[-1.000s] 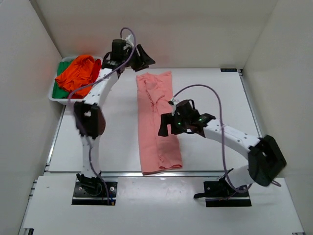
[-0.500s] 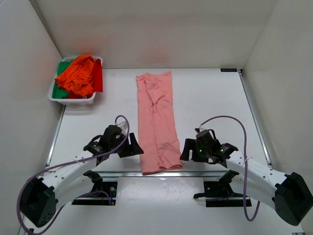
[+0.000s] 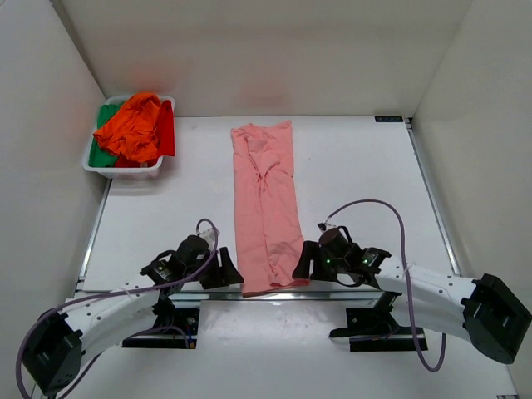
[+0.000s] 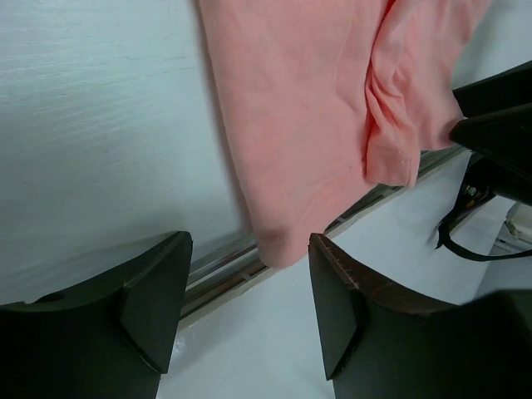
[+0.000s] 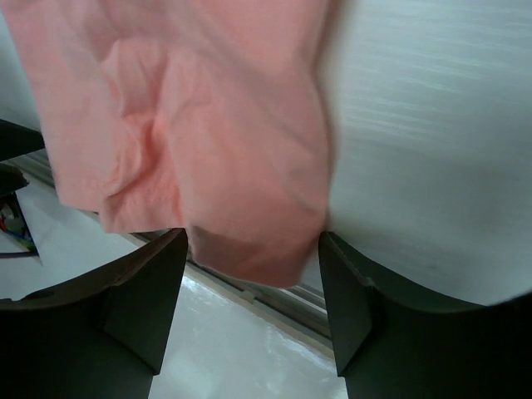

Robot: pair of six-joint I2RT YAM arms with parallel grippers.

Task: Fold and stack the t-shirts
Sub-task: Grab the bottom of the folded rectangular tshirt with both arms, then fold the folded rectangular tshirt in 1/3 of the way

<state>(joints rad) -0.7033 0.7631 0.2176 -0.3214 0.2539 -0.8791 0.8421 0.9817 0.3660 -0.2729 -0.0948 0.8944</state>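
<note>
Barely started: salmon-pink t-shirt (image 3: 266, 208) looks folded into long strip, flat mid-table, hem at near edge; crosswise folds left. Orange t-shirt (image 3: 137, 125), red t-shirt (image 3: 167, 129), green t-shirt (image 3: 100, 155) heaped unfolded in white tray (image 3: 125, 171), far-left corner. Left jaws and right jaws both wide, straddling hem corners, nothing gripped. White table (image 3: 366, 183), plain white walls (image 3: 50, 125) around

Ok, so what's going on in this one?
Two robot arms are working on the salmon-pink t-shirt, which lies folded into a long strip down the middle of the table. The left gripper and right gripper sit low at its near end, one at each corner, jaws open around the cloth and not yet clamped. An orange shirt, a red shirt and a green shirt lie piled in the white tray at far left.
</note>
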